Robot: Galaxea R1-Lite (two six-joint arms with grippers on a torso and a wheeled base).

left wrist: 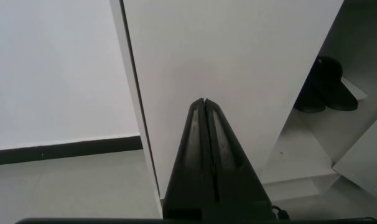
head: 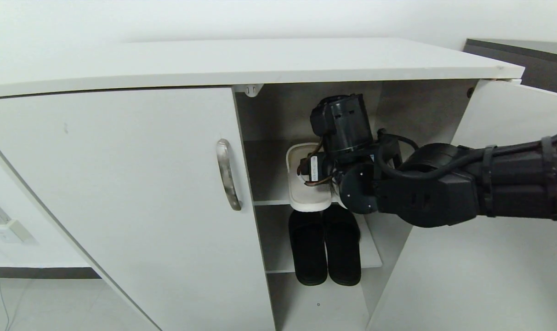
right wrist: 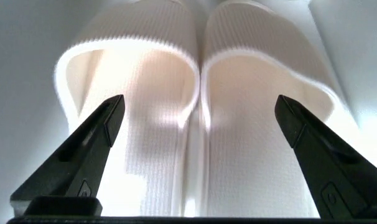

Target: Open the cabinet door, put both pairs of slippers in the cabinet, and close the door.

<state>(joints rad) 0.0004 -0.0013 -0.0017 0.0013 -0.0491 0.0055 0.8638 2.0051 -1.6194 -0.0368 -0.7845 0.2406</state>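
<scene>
Our left gripper (left wrist: 204, 109), jaws pressed together, hangs before closed white cabinet door (head: 122, 184). We see white ribbed fabric slippers (head: 301, 193) on upper shelf (head: 269, 184), black slip-on slippers (head: 324, 248) on shelf below (head: 278, 257); right gripper (right wrist: 200, 102) jaws apart, flanking white pair.

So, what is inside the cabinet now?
White slippers lie on the upper shelf, the open right gripper at them; black slippers lie on the shelf below. The arm covers part of the white pair.
</scene>
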